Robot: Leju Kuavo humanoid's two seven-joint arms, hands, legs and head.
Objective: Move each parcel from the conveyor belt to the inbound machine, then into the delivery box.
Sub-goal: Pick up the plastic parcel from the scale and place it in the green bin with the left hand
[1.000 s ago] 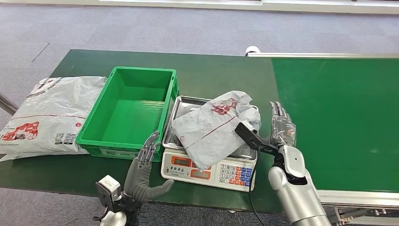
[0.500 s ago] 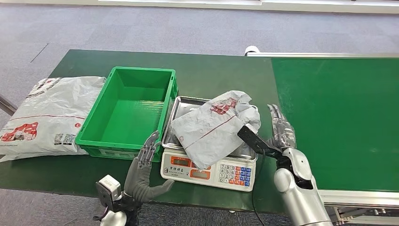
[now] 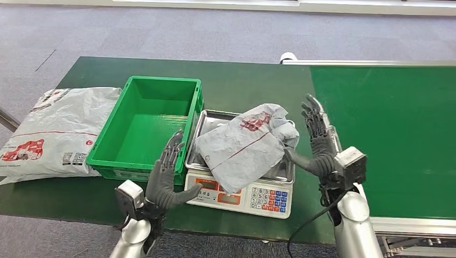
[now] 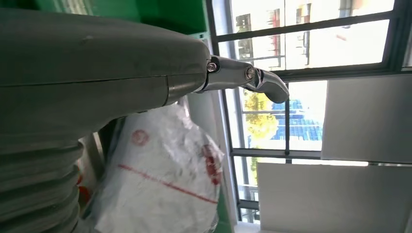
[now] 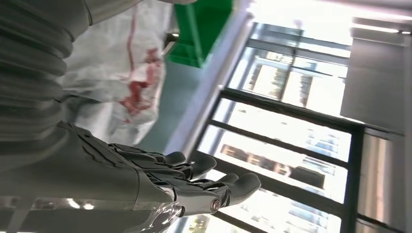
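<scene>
Now both hands, left hand [image 3: 168, 180] and right hand [image 3: 317, 144], flank the parcel [image 3: 244, 145] on the scale [image 3: 253, 198], fingers spread, holding nothing.

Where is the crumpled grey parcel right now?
In the head view the grey parcel lies on the scale's metal tray, right of the green box, between the robot's two open hands.
</scene>
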